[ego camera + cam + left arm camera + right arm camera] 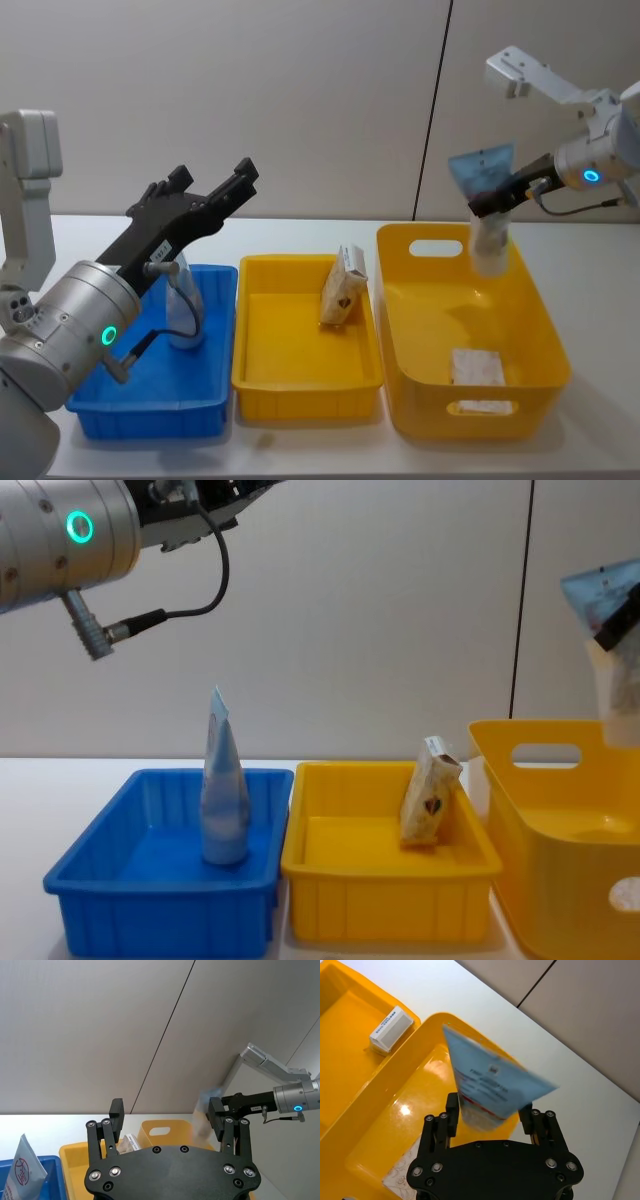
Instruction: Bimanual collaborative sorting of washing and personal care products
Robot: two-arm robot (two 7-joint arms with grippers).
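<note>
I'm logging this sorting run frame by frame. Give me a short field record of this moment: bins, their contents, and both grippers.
blue bin: one tube standing upright
middle yellow bin: one carton leaning on the far right wall
large yellow bin: one flat carton on the floor
left gripper: open, raised above the blue bin, holding nothing
right gripper: opening to release second tube above the large yellow bin's far side

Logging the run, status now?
Right gripper opening to release tube above tall yellow bin. Left gripper open, raised over blue bin. Nothing in the way.
</note>
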